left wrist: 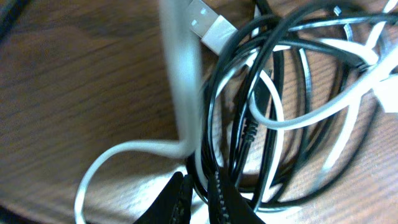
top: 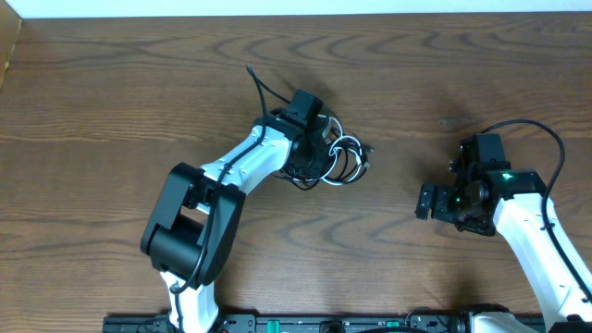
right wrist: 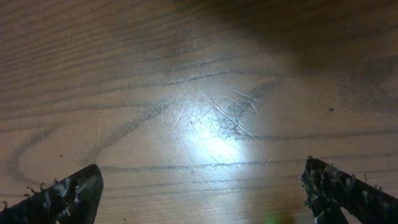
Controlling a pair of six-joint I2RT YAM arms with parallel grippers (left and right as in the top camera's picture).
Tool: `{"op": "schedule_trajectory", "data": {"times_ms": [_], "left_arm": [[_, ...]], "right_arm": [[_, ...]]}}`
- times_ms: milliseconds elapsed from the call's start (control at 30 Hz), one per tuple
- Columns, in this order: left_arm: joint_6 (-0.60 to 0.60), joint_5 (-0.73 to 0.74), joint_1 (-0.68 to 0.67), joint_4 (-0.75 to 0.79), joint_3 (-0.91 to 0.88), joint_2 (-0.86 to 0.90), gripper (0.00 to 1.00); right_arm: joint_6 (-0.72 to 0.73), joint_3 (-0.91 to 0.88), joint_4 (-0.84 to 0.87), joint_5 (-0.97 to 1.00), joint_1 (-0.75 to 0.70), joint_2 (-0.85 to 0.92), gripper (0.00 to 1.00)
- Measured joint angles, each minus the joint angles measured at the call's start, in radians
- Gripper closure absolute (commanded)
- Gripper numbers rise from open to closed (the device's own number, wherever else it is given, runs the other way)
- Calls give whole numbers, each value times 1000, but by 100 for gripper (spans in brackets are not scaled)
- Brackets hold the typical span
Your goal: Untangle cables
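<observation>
The cables lie in one tangled bunch of black and white loops at the middle of the wooden table. My left gripper is down on the left side of the bunch. In the left wrist view the cables fill most of the right half of the frame, with a white USB plug at the top. The left gripper is shut on the cables, with black and white strands pinched in the narrow gap. My right gripper stands open to the right of the tangle. It has only bare wood between its fingertips.
A thick black arm cable rises behind the left arm, and another loops over the right arm. The table's far edge runs along the top. A black rail lines the near edge.
</observation>
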Motion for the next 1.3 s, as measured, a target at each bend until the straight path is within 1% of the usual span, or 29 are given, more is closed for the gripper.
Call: {"op": "schedule_trajectory", "data": {"times_ms": [100,167,233,367,433,467,500,533,600,900,1033,1300], "left_arm": [[0,0,16,-22,0,-48,83],[0,0,26,-34,0,-98,76],[-2,-1,33,-43,0,-154,71],[0,0,32,-54,0,-226,67],[0,0,32,-59,0,-231,62],[1,-1,32,-64,0,-230,58],[2,-1,32,-70,0,-229,49],[2,-1,32,-73,0,-229,43],[-3,-1,32,-71,0,-229,35],[0,0,32,-56,0,-228,32],[0,0,32,-56,0,-214,28],[0,0,32,-56,0,-187,28]], "right_arm": [[0,0,0,0,0,0,1],[0,0,0,0,0,0,1],[0,0,0,0,0,0,1],[0,0,0,0,0,0,1],[0,0,0,0,0,0,1],[0,0,0,0,0,0,1],[0,0,0,0,0,0,1],[0,0,0,0,0,0,1],[0,0,0,0,0,0,1],[0,0,0,0,0,0,1],[0,0,0,0,0,0,1],[0,0,0,0,0,0,1]]}}
